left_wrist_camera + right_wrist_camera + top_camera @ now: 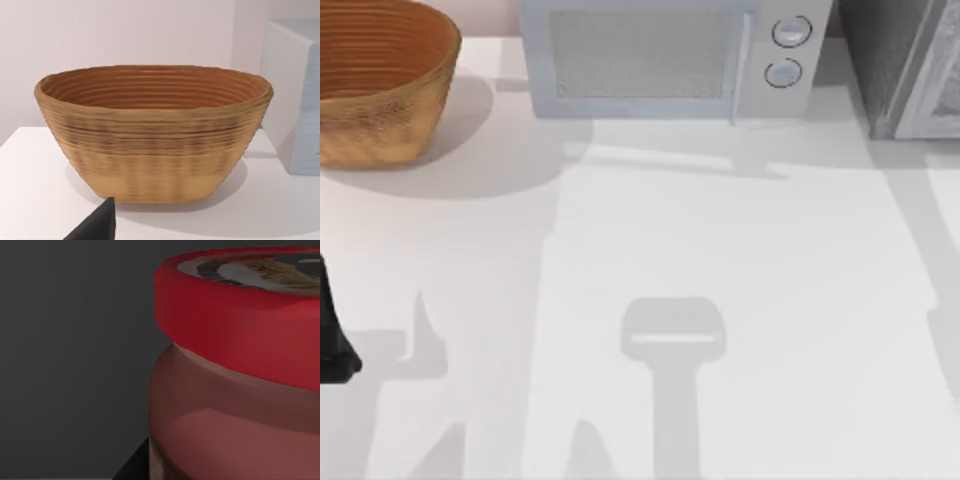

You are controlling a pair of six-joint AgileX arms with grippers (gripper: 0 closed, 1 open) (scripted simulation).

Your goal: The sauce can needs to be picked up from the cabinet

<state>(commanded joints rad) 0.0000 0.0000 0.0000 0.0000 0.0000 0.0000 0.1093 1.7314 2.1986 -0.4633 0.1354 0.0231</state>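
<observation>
The white table (720,260) spans most of the top view. At the upper middle of that frame stands a light grey microwave (665,55) with two round knobs on its right part. At the upper right corner sits the dark grey speckled cabinet (885,60), its pale framed door panel at the frame's right edge. A woven basket (380,75) sits at the upper left. The left arm (332,330) shows as a dark shape at the left edge, lower half; whether its fingers are parted cannot be told. In the right wrist view the sauce can (240,370) looms very close against a dark grey surface, red rim above a reddish body; whether the right gripper grips it cannot be told.
</observation>
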